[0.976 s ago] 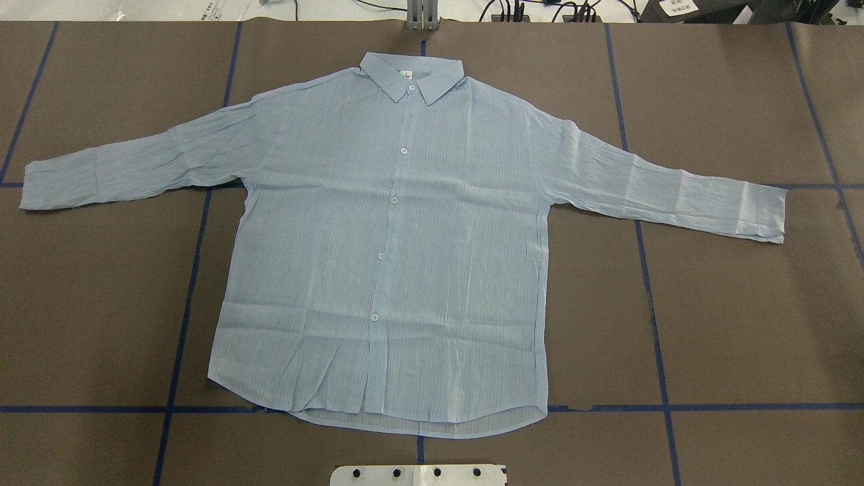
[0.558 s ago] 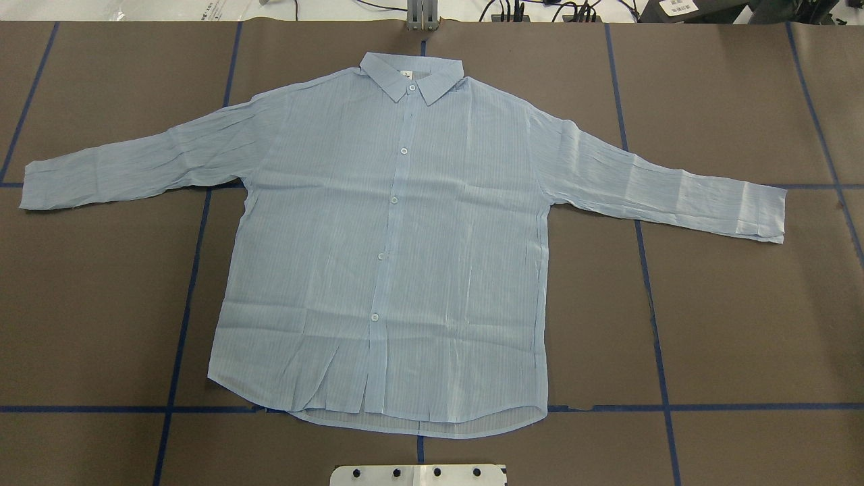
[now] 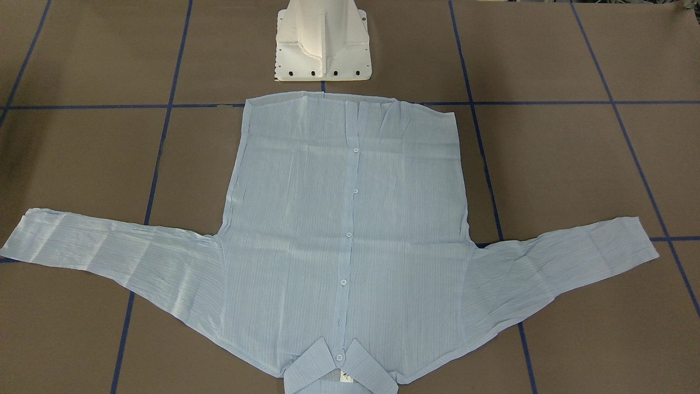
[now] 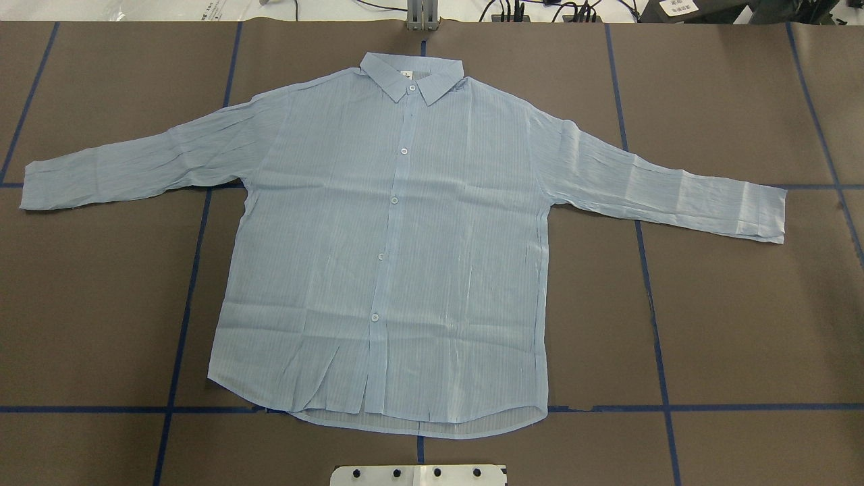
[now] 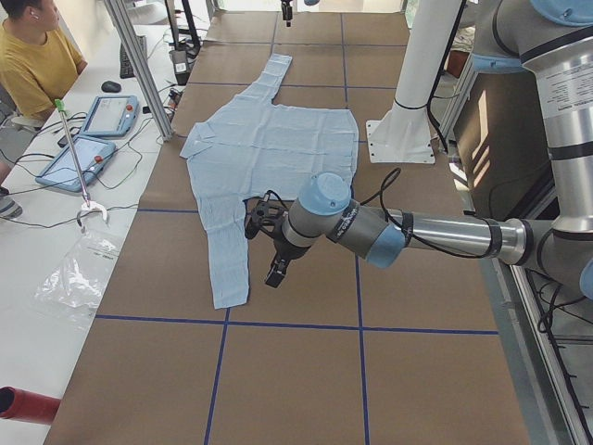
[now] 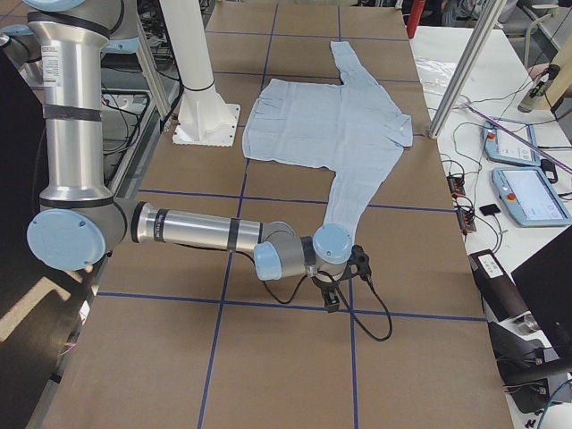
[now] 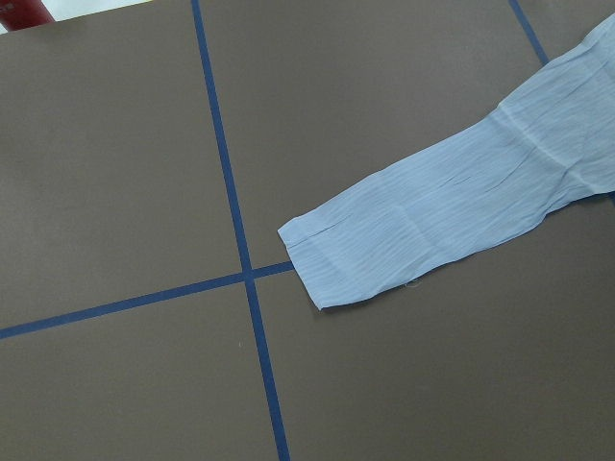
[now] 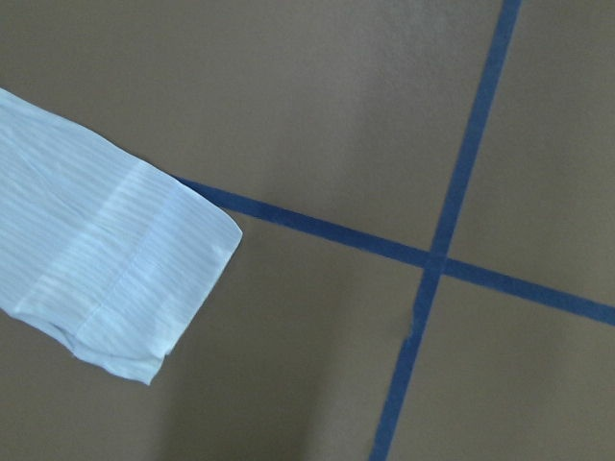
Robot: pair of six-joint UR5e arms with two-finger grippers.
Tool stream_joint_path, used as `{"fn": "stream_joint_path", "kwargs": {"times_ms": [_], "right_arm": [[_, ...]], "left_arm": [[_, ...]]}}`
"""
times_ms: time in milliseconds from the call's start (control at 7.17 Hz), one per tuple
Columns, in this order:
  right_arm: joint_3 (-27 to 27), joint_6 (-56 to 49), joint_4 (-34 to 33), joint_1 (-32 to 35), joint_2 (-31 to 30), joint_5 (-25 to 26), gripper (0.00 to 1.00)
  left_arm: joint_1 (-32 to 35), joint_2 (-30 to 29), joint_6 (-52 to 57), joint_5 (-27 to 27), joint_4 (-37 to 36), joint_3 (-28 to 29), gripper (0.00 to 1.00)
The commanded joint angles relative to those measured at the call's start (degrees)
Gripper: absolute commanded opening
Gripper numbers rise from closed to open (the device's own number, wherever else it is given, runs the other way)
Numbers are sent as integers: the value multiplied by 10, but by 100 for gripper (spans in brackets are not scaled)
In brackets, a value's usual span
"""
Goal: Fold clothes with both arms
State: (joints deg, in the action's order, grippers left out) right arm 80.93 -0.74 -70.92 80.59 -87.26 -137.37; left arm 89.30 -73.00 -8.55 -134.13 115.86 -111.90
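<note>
The light blue pinstriped shirt (image 4: 391,256) lies flat and buttoned on the brown table, collar away from the robot and both sleeves spread out (image 3: 344,219). Only the side views show the arms. In the exterior left view my left gripper (image 5: 275,272) hangs well above the table, just beside the near sleeve's cuff (image 5: 230,287). In the exterior right view my right gripper (image 6: 331,299) sits just past the end of the other sleeve (image 6: 344,210). Open or shut, I cannot tell for either. The wrist views show only the cuffs (image 7: 356,254) (image 8: 125,279), no fingers.
The white pedestal base (image 3: 322,49) stands just behind the shirt's hem. Blue tape lines (image 4: 182,324) grid the table. A person in a yellow top (image 5: 37,60) sits at a side bench with tablets (image 5: 83,158) and cables.
</note>
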Motion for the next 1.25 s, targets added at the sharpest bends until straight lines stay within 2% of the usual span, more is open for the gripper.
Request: {"fn": "stream_joint_path", "kwargs": {"times_ms": [0,279,418,558,697,836,1115], "right_arm": [[-84,13,3,-31,77,1,100],[-99,85,3,-60,103,1,100],[-99,88,6,-71,110,0,98],[-111,90,29,-82,111,2,97],[-140,90,72,-83,110,4,91],[-167,89,102,-89,111,5,91],[-169,88,103,-98,111,10,90]], "left_arm": [[-1,0,-1,-1,1,0,100],[-1,-1,-1,-1,0,-2,100],[-1,-3,-1,-1,0,-4,100],[-1,-3,-1,-2,0,-5,100],[-1,-3,-1,-2,0,-5,100],[-1,-3,-1,-2,0,-5,100],[-1,-3,-1,-2,0,-5,100]]}}
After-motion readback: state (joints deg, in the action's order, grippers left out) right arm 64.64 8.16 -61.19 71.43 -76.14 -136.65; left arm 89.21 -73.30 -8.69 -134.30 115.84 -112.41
